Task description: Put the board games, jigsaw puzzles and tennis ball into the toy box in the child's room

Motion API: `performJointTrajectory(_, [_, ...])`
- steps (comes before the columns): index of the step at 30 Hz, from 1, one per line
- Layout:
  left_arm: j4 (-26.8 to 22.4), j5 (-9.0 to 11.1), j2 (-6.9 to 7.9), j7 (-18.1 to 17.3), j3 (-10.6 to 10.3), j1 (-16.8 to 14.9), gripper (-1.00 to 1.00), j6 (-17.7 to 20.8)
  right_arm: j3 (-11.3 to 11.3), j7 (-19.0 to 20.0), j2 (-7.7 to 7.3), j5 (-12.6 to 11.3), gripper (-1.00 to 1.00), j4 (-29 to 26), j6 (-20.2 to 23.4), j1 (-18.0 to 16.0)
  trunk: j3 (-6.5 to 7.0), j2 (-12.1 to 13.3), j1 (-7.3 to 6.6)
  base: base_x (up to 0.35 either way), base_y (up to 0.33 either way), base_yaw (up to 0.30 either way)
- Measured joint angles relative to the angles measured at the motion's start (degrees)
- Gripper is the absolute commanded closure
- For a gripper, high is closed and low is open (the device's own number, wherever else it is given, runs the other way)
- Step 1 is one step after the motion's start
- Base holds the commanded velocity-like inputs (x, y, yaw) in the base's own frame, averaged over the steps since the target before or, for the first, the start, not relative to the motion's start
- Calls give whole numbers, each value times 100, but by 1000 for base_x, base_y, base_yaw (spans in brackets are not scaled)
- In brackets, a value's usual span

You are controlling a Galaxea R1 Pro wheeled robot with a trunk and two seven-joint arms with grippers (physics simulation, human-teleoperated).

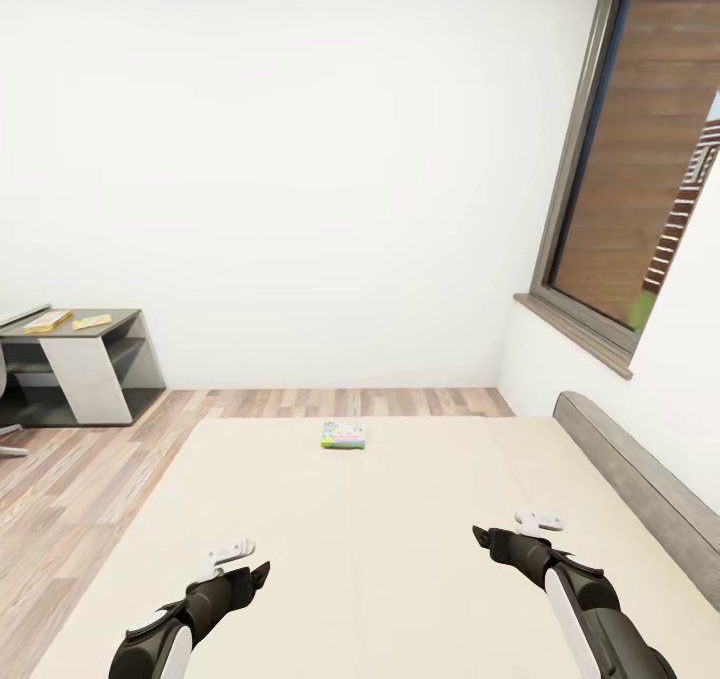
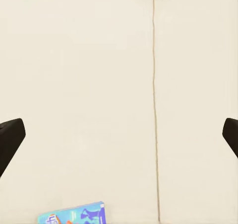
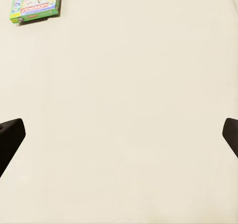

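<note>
With both grippers' fingers (image 2: 10,140) spread and empty, the green board game (image 1: 343,434), well beyond them on the bed (image 1: 300,559), was judged next to be reached.

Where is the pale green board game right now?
In the head view, the pale green board game lies flat on the bed near its far edge, ahead of both grippers, roughly centred between them.

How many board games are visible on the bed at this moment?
2: a pale green board game toward the far end of the bed, and a blue cartoon one partly cut off in the left wrist view.
</note>
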Motion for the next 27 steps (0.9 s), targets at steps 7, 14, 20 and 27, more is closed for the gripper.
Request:
performJointTrajectory(7, [0, 2, 0, 0, -1, 1, -100, -5, -6, 0, -1, -10, -100, 0, 3, 2, -50, 4, -1, 0, -5, 0])
performJointTrajectory(14, [2, -9, 0, -2, 3, 1, -100, -8, -2, 0, -4, 2, -100, 1, -1, 2, -61, 4, -1, 0, 0, 0])
performJointTrajectory(20, [13, -16, -2, 4, -1, 1, -100, 8, -8, 0, -2, 5, -100, 1, -2, 2, -61, 4, -1, 0, 0, 0])
performJointTrajectory(27, [63, -8, -5, 33, 15, -3, -100, 73, 10, 7, 1, 0, -100, -112, 74, 2, -61, 4, -1, 0, 0, 0])
